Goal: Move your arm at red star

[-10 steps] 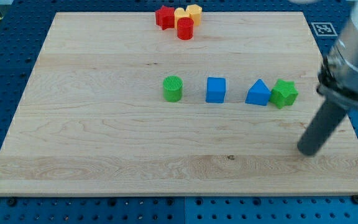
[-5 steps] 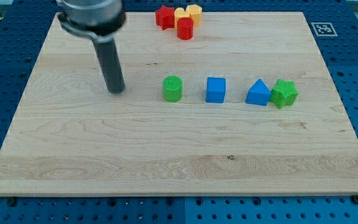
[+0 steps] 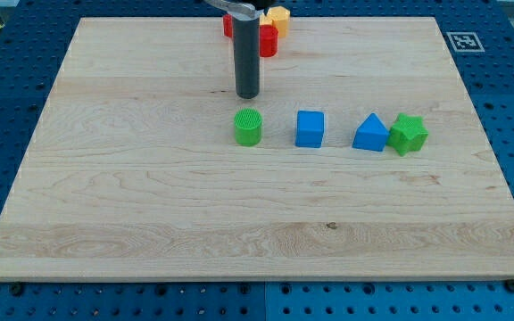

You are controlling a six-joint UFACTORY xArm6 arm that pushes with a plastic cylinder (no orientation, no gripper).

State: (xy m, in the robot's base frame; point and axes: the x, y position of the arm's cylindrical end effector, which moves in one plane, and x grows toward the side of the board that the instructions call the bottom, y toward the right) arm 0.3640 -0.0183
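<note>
The red star (image 3: 227,25) lies at the view's top edge of the board, mostly hidden behind my rod. My tip (image 3: 248,94) rests on the board below the star cluster, just above the green cylinder (image 3: 249,127). A red cylinder (image 3: 267,41) and a yellow block (image 3: 278,17) sit right of the rod, touching the star group.
A blue cube (image 3: 310,128), a blue triangle (image 3: 371,134) and a green star (image 3: 408,134) stand in a row to the right of the green cylinder. The wooden board (image 3: 132,205) lies on a blue pegboard table. A fiducial tag (image 3: 462,41) is at the top right.
My tip swept from the board's right side to the left-middle, then moved right and up to just above the green cylinder. The blocks have not moved.
</note>
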